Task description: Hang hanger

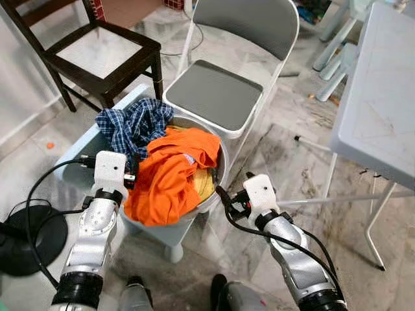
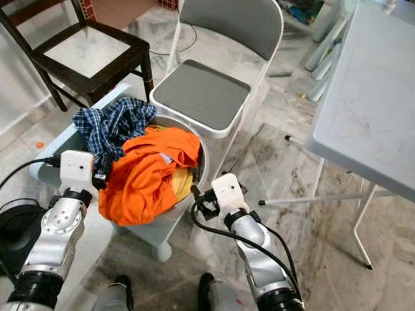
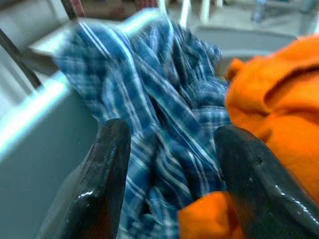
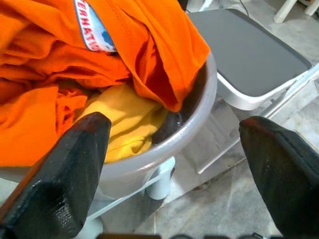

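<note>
A grey metal basin (image 1: 222, 170) stands on a pale blue stool (image 1: 78, 152), heaped with laundry. An orange shirt (image 1: 172, 175) spills over its near rim, a blue plaid shirt (image 1: 133, 123) hangs over its left side, and a yellow cloth (image 4: 127, 117) lies underneath. My left gripper (image 3: 174, 134) is open at the basin's left, its fingers either side of the plaid shirt's folds, holding nothing. At the basin's right rim my right gripper (image 4: 174, 124) stands wide open with nothing between its fingers.
Right behind the basin stands a white folding chair with a grey seat (image 1: 214, 94). A dark wooden chair (image 1: 104, 55) is at the back left, a white folding table (image 1: 382, 110) on the right. A black round base (image 1: 32, 236) with cables lies by my left arm.
</note>
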